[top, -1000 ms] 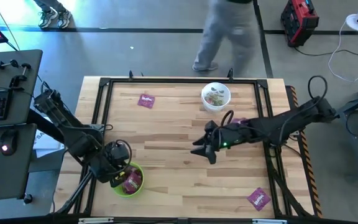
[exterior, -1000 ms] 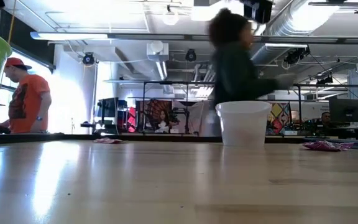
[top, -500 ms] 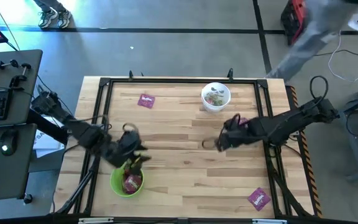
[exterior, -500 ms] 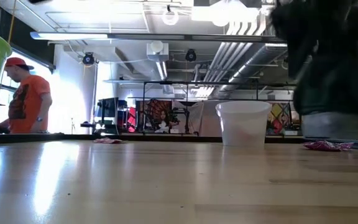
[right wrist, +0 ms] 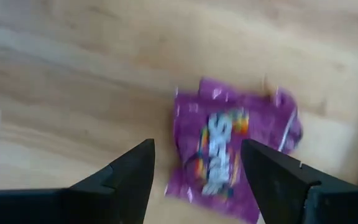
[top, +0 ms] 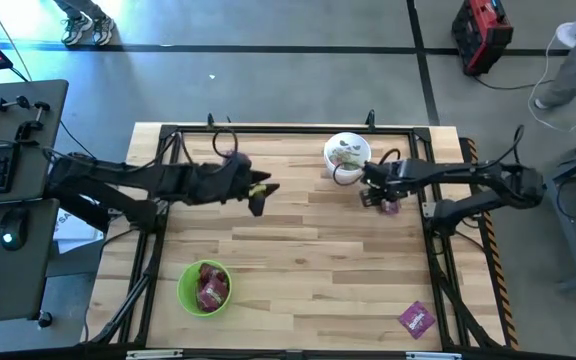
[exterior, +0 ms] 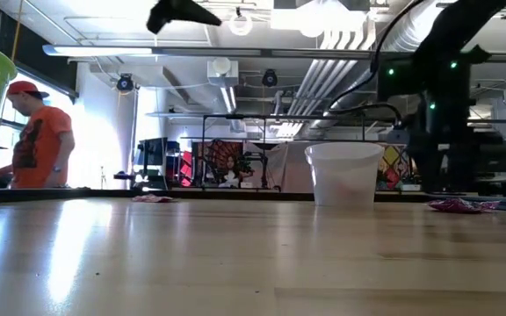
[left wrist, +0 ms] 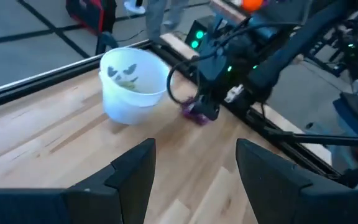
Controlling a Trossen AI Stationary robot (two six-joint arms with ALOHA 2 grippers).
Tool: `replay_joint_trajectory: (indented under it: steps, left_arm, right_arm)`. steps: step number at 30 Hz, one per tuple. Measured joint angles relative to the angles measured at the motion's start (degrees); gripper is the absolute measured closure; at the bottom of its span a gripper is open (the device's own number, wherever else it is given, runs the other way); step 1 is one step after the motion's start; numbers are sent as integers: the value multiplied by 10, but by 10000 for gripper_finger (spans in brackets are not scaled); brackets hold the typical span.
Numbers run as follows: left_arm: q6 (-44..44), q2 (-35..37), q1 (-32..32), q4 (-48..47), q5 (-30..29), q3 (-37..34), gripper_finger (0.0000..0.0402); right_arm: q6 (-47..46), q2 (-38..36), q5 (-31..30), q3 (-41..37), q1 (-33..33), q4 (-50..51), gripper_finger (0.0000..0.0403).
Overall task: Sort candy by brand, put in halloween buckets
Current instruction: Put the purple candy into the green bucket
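A purple packet (right wrist: 232, 149) lies flat on the table beside the white bucket (top: 330, 150), which holds small clear-wrapped sweets. My right gripper (right wrist: 194, 168) hovers open just above this packet (top: 389, 206), its fingers on either side of it. My left gripper (top: 261, 193) is open and raised high over the table's middle (exterior: 178, 13); its wrist view looks toward the white bucket (left wrist: 132, 84). The green bucket (top: 182, 290) stands near the near-left corner with purple packets inside. Another purple packet (top: 415, 319) lies flat by the near-right corner.
A further packet (exterior: 152, 198) lies at the far left of the table, under my left arm in the high view. Black frame rails (top: 158, 200) run around the tabletop. Bare wood shows in the middle. A person in orange (exterior: 38, 136) stands beyond the table.
My left gripper has risen out of the green bucket and swung toward the far edge and the table's middle. My right gripper has moved from the middle toward the far-right, ending over the packet beside the white bucket. A person behind the table has walked off to the right.
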State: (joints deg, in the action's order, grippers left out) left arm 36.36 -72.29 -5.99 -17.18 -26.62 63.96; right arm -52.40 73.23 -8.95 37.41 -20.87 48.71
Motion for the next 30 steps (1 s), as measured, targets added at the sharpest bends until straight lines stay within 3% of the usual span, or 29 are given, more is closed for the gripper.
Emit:
replay_joint_trajectory:
  steps: [7,13,18,23,30]
  left_arm:
    - [18,-4,54,-17,30,0,188]
    - [8,-4,79,-17,28,0,188]
    - [2,-4,100,-17,60,0,188]
    - [-26,-4,105,-25,70,0,188]
    - [-72,43,114,-40,100,-1,188]
  right_arm:
    - [96,26,2,-1,-43,-2,172]
    - [131,79,8,-1,-42,-30,205]
    - [139,92,2,1,-35,-48,266]
    - [139,82,-1,14,-14,-17,382]
    - [139,7,-16,119,57,76,400]
